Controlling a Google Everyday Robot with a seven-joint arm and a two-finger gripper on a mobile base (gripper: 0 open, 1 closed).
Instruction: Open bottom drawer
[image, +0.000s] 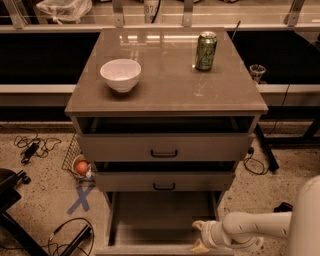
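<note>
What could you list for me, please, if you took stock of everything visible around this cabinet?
cabinet: one, grey-brown, centre.
top drawer: one, grey-brown, partly open.
middle drawer: one, grey-brown, slightly open.
bottom drawer: one, grey inside, pulled far out.
bowl: one, white, cabinet top, left.
can: one, green, cabinet top, right rear.
glass: one, clear, behind cabinet's right side.
ball: one, orange, floor left of cabinet.
tape cross: one, blue, floor.
cables: several, black, floor left.
arm: one, white, lower right.
gripper: one, pale, bottom drawer's right front corner.
</note>
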